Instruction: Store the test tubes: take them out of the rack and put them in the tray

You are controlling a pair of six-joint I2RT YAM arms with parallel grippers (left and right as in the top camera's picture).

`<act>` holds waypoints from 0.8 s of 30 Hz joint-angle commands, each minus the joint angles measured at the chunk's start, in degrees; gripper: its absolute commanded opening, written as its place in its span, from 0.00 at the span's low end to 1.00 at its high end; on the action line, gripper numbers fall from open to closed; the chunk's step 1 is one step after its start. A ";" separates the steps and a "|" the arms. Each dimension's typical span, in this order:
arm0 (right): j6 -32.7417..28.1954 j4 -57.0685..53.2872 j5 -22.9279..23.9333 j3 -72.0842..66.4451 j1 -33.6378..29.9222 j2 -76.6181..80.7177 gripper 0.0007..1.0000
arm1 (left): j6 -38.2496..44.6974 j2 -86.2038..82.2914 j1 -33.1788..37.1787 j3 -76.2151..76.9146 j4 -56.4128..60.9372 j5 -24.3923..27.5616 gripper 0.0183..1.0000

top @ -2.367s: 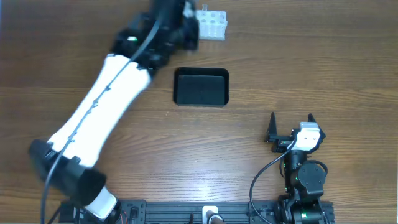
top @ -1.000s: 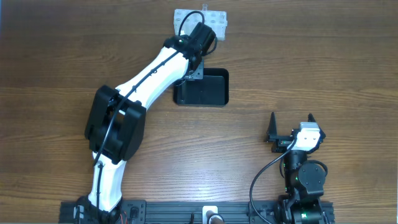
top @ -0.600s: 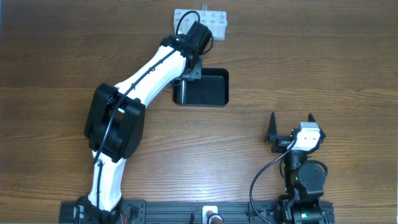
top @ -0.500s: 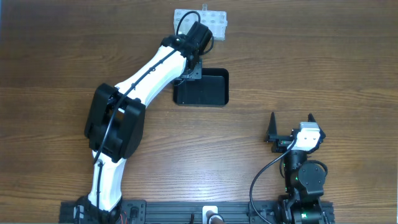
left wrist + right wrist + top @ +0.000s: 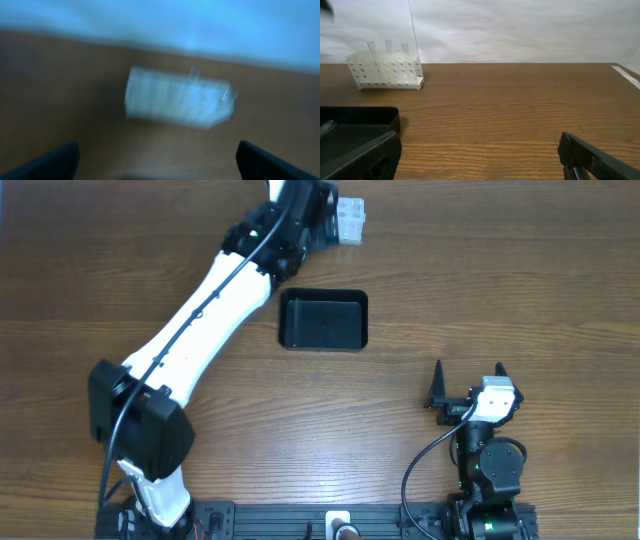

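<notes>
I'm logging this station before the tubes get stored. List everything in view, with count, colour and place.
rack: one, translucent white, by the table's far edge, beyond the tray
test tubes: three tops show above the rack, clear, standing in it
tray: one, black, mid-table
table: one, brown wood, under everything
backdrop: one, white, behind the table's far edge
left arm: one, white and black, stretched out to the rack
right arm: one, black, folded near its base
left claw: one, dark fingers, open, facing the rack
right claw: one, black, open and empty, over bare table
</notes>
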 commanded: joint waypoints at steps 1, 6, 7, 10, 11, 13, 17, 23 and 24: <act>0.17 -0.11 -0.31 -0.33 0.35 -0.59 0.99 | 5.16 2.67 0.52 0.20 4.85 -3.58 1.00; 0.17 -0.13 -0.31 -0.33 0.35 -0.59 0.99 | 8.13 7.48 0.66 0.68 9.14 -3.58 1.00; 0.17 -0.13 -0.31 -0.33 0.35 -0.59 0.99 | 8.76 8.66 0.72 1.09 9.94 -3.58 1.00; 0.17 -0.13 -0.31 -0.33 0.35 -0.59 0.99 | 10.64 12.63 0.81 4.00 11.19 -3.37 1.00; 0.17 -0.13 -0.31 -0.33 0.35 -0.59 0.99 | 11.06 13.81 0.83 5.03 11.41 -3.21 1.00; 0.17 -0.13 -0.31 -0.33 0.35 -0.59 0.99 | 11.06 16.96 1.09 8.44 11.32 -3.08 0.99; 0.17 -0.13 -0.31 -0.33 0.35 -0.59 0.99 | 11.06 20.79 1.70 12.83 11.34 -2.67 0.99; 0.17 -0.13 -0.31 -0.33 0.35 -0.59 0.99 | 11.06 24.26 2.51 15.89 11.39 -1.90 0.96; 0.17 -0.13 -0.31 -0.33 0.35 -0.59 0.99 | 11.06 24.50 2.62 15.93 11.39 -1.55 0.96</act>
